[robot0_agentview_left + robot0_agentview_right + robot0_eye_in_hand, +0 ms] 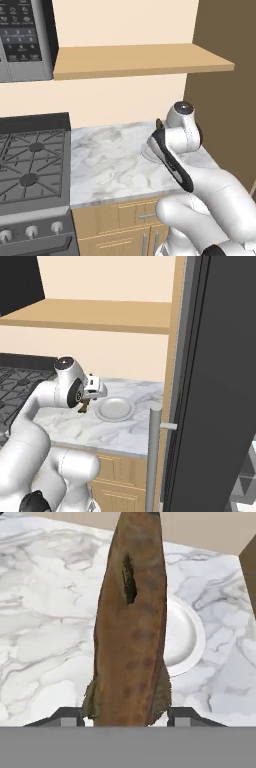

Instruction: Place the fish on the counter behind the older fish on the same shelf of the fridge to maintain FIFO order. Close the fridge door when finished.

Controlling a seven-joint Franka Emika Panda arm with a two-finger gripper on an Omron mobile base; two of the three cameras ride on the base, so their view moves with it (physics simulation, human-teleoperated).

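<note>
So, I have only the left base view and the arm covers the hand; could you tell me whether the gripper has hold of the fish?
Observer: Yes. In the hand view the gripper is closed on the fish, which stands lengthwise between the finger tips.
Operator: Thank you. Is anything on the white plate?
Observer: No. In the right base view the plate is bare, and the fish hangs beside it over the counter.
Operator: And where is the fridge from there?
Observer: The right base view shows the fridge just past the counter's end, its bar handle facing the arm.
</note>
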